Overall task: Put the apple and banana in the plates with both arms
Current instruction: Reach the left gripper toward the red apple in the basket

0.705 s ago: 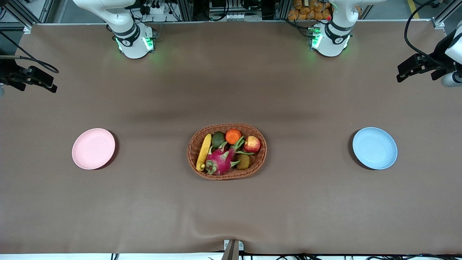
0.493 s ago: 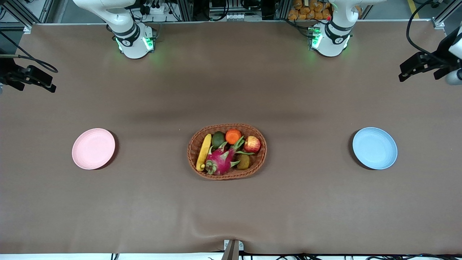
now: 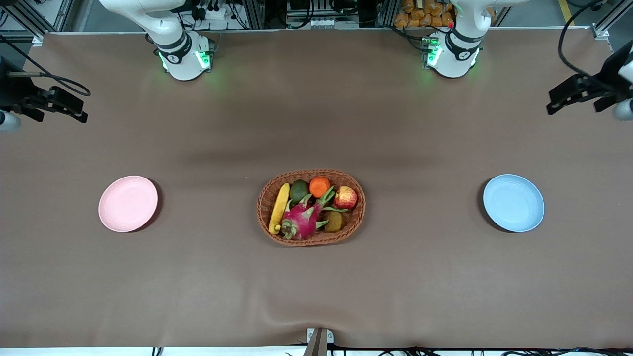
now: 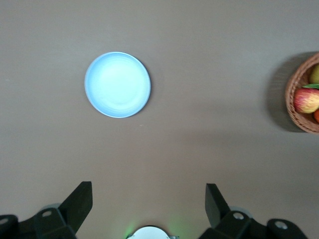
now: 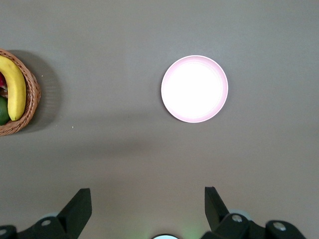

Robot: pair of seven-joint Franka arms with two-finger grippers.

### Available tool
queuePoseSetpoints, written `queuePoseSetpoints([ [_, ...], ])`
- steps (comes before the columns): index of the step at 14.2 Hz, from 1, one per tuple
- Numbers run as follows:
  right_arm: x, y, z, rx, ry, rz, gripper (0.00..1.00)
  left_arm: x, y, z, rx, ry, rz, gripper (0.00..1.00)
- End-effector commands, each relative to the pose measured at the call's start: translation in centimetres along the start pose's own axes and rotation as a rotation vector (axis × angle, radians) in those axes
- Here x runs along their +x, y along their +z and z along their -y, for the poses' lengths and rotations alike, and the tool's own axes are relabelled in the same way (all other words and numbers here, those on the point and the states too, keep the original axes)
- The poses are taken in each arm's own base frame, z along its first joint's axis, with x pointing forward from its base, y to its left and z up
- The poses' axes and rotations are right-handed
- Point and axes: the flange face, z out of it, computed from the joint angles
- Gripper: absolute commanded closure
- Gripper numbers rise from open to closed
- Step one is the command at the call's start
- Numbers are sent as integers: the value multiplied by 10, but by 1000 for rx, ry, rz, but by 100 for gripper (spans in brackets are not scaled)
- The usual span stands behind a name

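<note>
The apple and the banana lie in a wicker basket at the table's middle. The pink plate sits toward the right arm's end, the blue plate toward the left arm's end; both are empty. My right gripper hangs open high over the table's edge at its own end. Its wrist view shows open fingers, the pink plate and the banana. My left gripper hangs open at the other end, seeing the blue plate and the apple.
The basket also holds a magenta dragon fruit, an orange, a green avocado and a brownish kiwi. The brown table cover has a small wrinkle near the front edge. The arm bases stand along the table's back.
My right gripper has shifted slightly inward over the table; my left gripper has barely moved. The fruit, basket and plates have not moved.
</note>
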Motion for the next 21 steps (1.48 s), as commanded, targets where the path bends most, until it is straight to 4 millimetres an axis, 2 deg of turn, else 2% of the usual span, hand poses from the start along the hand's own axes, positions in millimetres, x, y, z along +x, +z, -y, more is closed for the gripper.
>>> queuePoseSetpoints([
  [1, 1, -4, 5, -22, -17, 5, 0, 27, 29, -57, -22, 71, -20, 0],
  [4, 2, -10, 19, -31, -44, -19, 0, 52, 76, -117, -34, 108, -30, 0],
  [7, 11, 0, 24, -35, -51, -1, 0, 65, 122, -174, -43, 187, -17, 0],
  [8, 13, 3, 27, -36, -54, 4, 0, 70, 137, -184, -47, 199, -12, 0],
  [10, 17, 9, 37, -44, -66, 10, 0, 67, 163, -223, -47, 258, -2, 0],
  [12, 20, 13, 29, -45, -51, 18, 0, 67, 196, -249, -46, 314, 22, 0],
  [14, 25, 21, 29, -47, -48, 32, 0, 60, 225, -288, -68, 373, 30, 0],
  [16, 26, 18, 28, -49, -48, 18, 0, 54, 262, -320, -74, 408, 44, 0],
  [17, 27, 17, 28, -51, -48, 12, 0, 49, 279, -334, -73, 417, 55, 0],
  [20, 26, 18, 32, -50, -50, 18, 0, 59, 320, -346, -98, 414, 30, 0],
  [21, 26, 19, 32, -49, -51, 21, 0, 57, 331, -358, -113, 415, 13, 1],
])
